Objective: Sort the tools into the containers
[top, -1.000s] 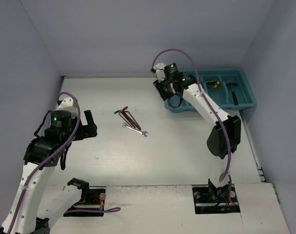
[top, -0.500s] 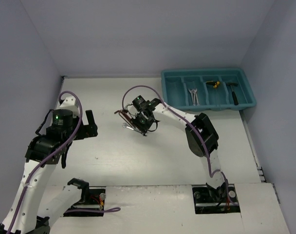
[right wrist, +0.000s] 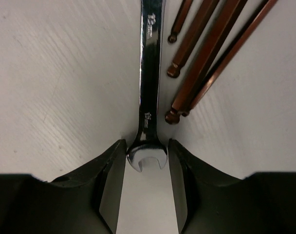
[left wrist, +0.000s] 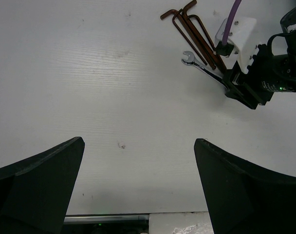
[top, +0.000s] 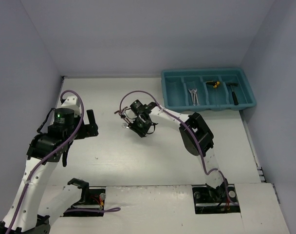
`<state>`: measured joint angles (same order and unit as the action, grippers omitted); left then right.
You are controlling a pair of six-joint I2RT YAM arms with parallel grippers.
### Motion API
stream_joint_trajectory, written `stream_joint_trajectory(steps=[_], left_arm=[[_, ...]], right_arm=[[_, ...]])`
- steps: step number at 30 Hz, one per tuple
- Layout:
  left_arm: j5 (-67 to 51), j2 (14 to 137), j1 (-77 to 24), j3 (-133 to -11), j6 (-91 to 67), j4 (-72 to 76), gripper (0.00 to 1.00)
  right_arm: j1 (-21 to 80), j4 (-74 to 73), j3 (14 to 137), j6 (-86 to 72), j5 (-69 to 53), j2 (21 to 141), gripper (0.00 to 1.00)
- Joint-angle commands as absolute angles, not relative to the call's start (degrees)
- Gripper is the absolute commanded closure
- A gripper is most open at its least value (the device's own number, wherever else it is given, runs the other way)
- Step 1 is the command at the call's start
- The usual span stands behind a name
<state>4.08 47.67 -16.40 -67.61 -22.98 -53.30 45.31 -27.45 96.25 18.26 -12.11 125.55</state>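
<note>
A silver open-ended wrench [right wrist: 149, 73] lies flat on the white table, also in the left wrist view [left wrist: 199, 66]. My right gripper [right wrist: 146, 161] is down at it [top: 138, 127], its two fingers pressed against both sides of the wrench's open head. Several reddish L-shaped hex keys [right wrist: 211, 48] lie just beside the wrench [top: 121, 112]. My left gripper [left wrist: 139, 141] is open and empty, hovering left of these tools [top: 89, 124]. The teal tray [top: 211, 108] stands at the far right, holding two wrenches [top: 193, 96], yellow-and-black pieces [top: 215, 84] and a black hammer-like tool [top: 233, 92].
Walls close the table at the back and both sides. The right arm stretches low across the table from its base to the wrench. The tray's leftmost compartment [top: 173, 90] looks empty.
My right arm swung from the tray leftwards and down to the wrench on the table, and its fingers now bracket the wrench head. The left arm has hardly moved.
</note>
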Motion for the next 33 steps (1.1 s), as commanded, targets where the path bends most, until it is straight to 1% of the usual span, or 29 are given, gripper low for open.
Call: stream_joint_trajectory(steps=[1, 4, 7, 11, 14, 18, 26, 28, 30, 33], left_arm=[[4.1, 48.02, -16.17, -68.99, -22.8, -50.45, 0.05], [4.05, 48.17, -16.17, -69.08, -22.85, -50.36, 0.05], [4.28, 48.4, -16.11, -69.26, -22.61, -50.36, 0.05], [4.48, 48.68, -16.17, -69.6, -22.26, -50.45, 0.05], [4.48, 48.78, -16.17, -69.79, -22.15, -50.36, 0.05], [4.57, 49.57, -16.16, -69.86, -21.81, -50.27, 0.05], [4.48, 49.67, -16.17, -70.4, -21.62, -50.36, 0.05], [4.4, 49.0, -16.17, -70.3, -21.55, -50.46, 0.05], [4.5, 48.44, -16.15, -70.19, -21.71, -50.54, 0.05], [4.57, 47.77, -16.17, -69.86, -21.8, -50.62, 0.05]], right_arm=[[46.63, -27.58, 90.68, 17.73, -11.79, 123.97, 0.65], [47.29, -27.25, 86.15, 15.55, -9.75, 120.4, 0.7], [48.35, -27.31, 78.99, 12.79, -7.89, 115.72, 0.76], [50.36, -27.5, 70.76, 7.03, -6.53, 107.18, 0.78], [51.5, -27.77, 67.51, 3.61, -6.33, 102.14, 0.74], [51.94, -27.77, 67.18, 3.43, -6.74, 101.03, 0.7], [52.03, -27.77, 75.86, 7.96, -8.76, 110.14, 0.67], [52.16, -27.78, 77.37, 8.49, -9.56, 111.85, 0.64], [52.61, -27.86, 78.53, 9.0, -10.33, 113.35, 0.58], [53.58, -27.79, 79.28, 9.24, -10.55, 114.74, 0.56]])
